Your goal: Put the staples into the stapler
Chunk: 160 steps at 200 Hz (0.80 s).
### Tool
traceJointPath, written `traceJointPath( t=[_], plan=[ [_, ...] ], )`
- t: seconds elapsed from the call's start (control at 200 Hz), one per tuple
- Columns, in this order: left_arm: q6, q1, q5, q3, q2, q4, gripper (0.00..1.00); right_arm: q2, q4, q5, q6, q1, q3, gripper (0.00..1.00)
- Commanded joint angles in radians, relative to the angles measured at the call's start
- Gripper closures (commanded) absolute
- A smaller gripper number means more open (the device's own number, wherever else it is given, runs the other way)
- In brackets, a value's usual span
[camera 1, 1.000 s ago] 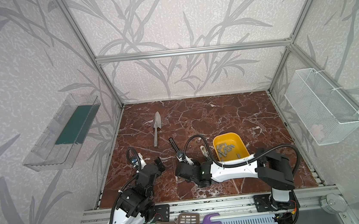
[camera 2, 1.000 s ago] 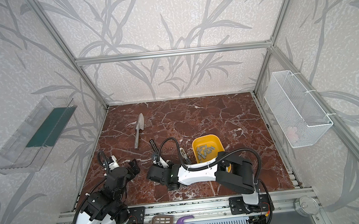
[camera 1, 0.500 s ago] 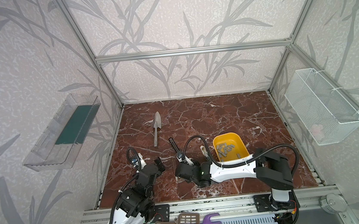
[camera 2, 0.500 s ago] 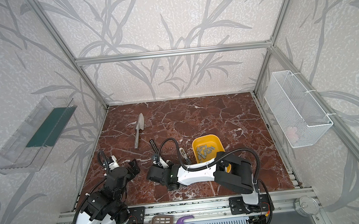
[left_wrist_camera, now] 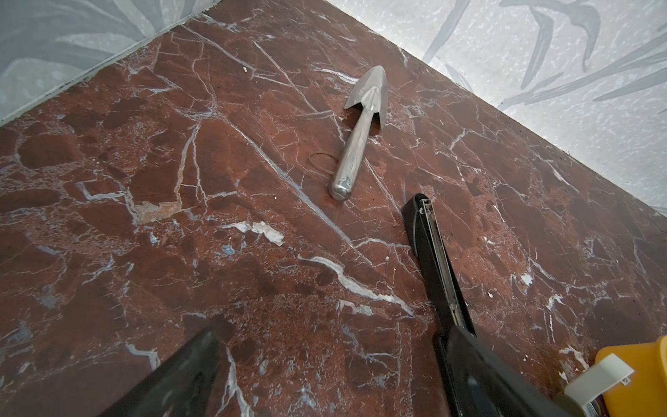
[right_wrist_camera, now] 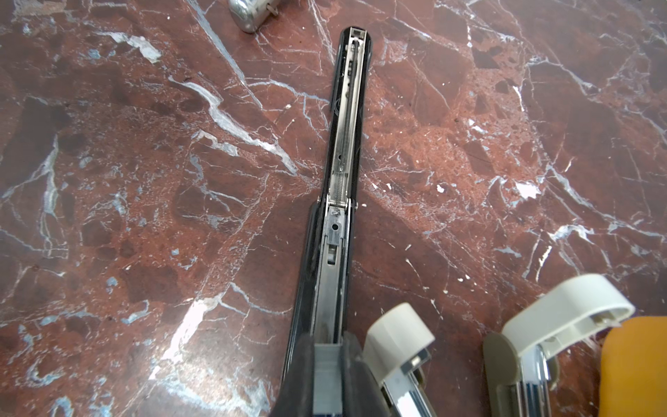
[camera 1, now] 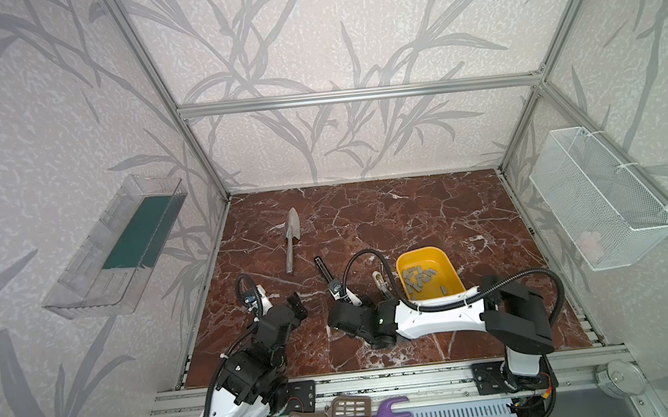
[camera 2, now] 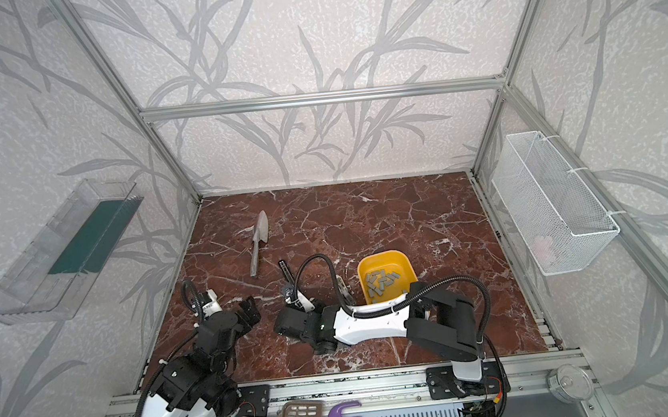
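The black stapler point(right_wrist_camera: 346, 119) lies opened out flat on the marble, its silvery rail facing up; it also shows in both top views point(camera 1: 321, 266) point(camera 2: 286, 269) and the left wrist view point(left_wrist_camera: 438, 260). My right gripper point(right_wrist_camera: 326, 372) is shut on a short grey staple strip point(right_wrist_camera: 326, 361), held right over the near end of the rail. More staples point(camera 1: 418, 278) point(camera 2: 381, 282) lie loose in the yellow tray point(camera 1: 424, 253). My left gripper point(left_wrist_camera: 332, 343) point(camera 1: 287, 306) stands open and empty, low over the marble to the left of the stapler.
A grey metal trowel point(camera 1: 291, 238) point(left_wrist_camera: 361, 133) lies beyond the stapler, a rubber band point(left_wrist_camera: 321, 160) beside its handle. Two cream-white things with metal parts point(right_wrist_camera: 397, 335) point(right_wrist_camera: 566, 310) sit between stapler and tray. A wire basket point(camera 1: 599, 200) and a clear shelf point(camera 1: 114, 247) hang on the walls.
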Motion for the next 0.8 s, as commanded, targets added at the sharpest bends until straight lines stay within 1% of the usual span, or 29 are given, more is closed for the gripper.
traceJointPath(
  t=[0.0, 0.795],
  plan=[
    [-0.002, 0.006, -0.018, -0.014, -0.007, 0.008, 0.01, 0.012, 0.003, -0.004, 0.006, -0.005, 0.008, 1.0],
    [-0.002, 0.006, -0.018, -0.014, -0.007, 0.008, 0.01, 0.044, -0.006, -0.036, 0.035, -0.02, 0.013, 1.0]
  ],
)
